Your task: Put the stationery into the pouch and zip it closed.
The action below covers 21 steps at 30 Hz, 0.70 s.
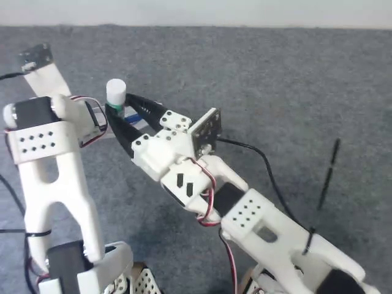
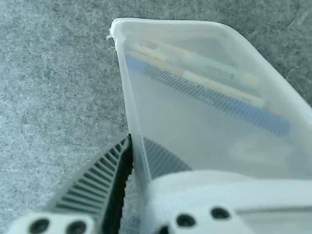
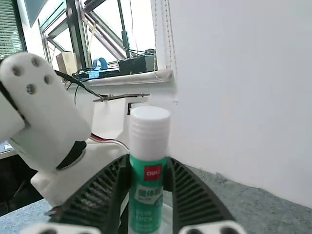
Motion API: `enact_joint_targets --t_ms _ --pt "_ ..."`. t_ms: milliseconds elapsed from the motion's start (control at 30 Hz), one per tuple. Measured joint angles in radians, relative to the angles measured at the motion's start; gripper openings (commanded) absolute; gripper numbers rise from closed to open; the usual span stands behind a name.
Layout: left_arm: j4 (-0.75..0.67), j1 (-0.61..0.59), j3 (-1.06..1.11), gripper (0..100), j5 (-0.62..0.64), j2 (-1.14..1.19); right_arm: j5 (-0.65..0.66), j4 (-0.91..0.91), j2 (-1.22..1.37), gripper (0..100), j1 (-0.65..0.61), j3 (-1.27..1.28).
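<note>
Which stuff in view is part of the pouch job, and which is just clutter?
Job:
glue stick in right hand
pouch in left hand
pens inside it

Lying about:
windowsill clutter
cable

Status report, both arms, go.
Left gripper shut on pouch, pens inside. Right gripper shut on glue stick, upright.
</note>
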Motion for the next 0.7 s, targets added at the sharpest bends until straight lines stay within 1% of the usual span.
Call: enact_joint_targets --t_ms 267,400,633,700 --pt "0.000 0.000 0.000 1 0.000 0.000 0.008 -0.152 0.161 0.6 -0.002 -0.002" --pt "0.000 0.000 0.000 1 0.000 0.000 0.008 -0.230 0.218 0.6 0.018 -0.002" --pt "0.000 0.000 0.000 1 0.000 0.000 0.008 -0.250 0.298 0.7 0.026 -0.002" --pt "0.000 -0.005 0.000 1 0.000 0.000 0.008 -0.256 0.298 3.6 0.026 0.006"
